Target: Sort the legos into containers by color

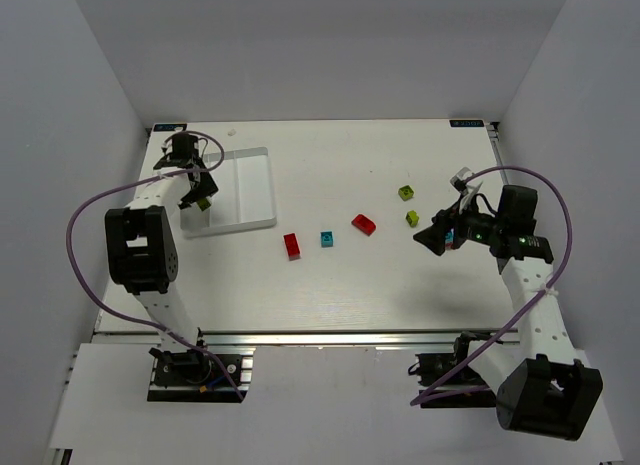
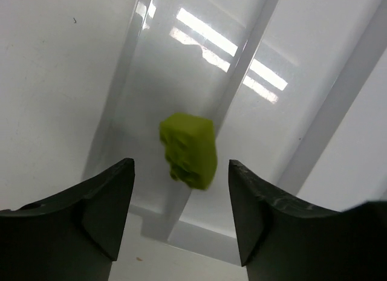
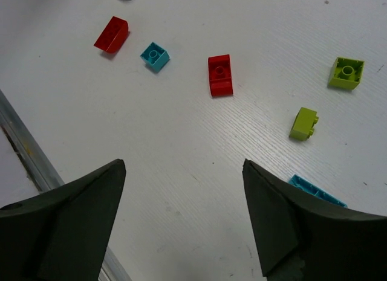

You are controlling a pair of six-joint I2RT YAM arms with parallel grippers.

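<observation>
1. Top view: the left gripper [image 1: 197, 188] sits over the left end of the tray [image 1: 250, 155], with the yellow-green brick [image 1: 203, 202] just under it. Loose on the table [image 1: 330, 295] are the near red brick [image 1: 291, 245], the far red brick [image 1: 364, 223], the small cyan brick [image 1: 326, 239], the square green brick [image 1: 406, 193] and the narrow green brick [image 1: 412, 218]. The right gripper [image 1: 440, 237] hangs just right of the two greens.
2. Left wrist: jaws apart, nothing pinched. The yellow-green brick sits between the fingers and clear of both. It's blurred and lies over a divider wall, so I can't tell if it has landed or in which compartment. This reads as the release step of the green drop-off.
3. Right wrist: jaws wide open and empty. The loose reds, the small cyan and both greens lie ahead of them. The large cyan brick [image 3: 311, 189] pokes out beside one finger; can't tell if they touch.
4. Next, my read:
   - Left arm: lift clear of the tray walls, then go for another brick.
   - Right arm: pick one target, likely a green brick, centre the jaws over it, descend and close.
   - Other colours need a different compartment from green.
</observation>
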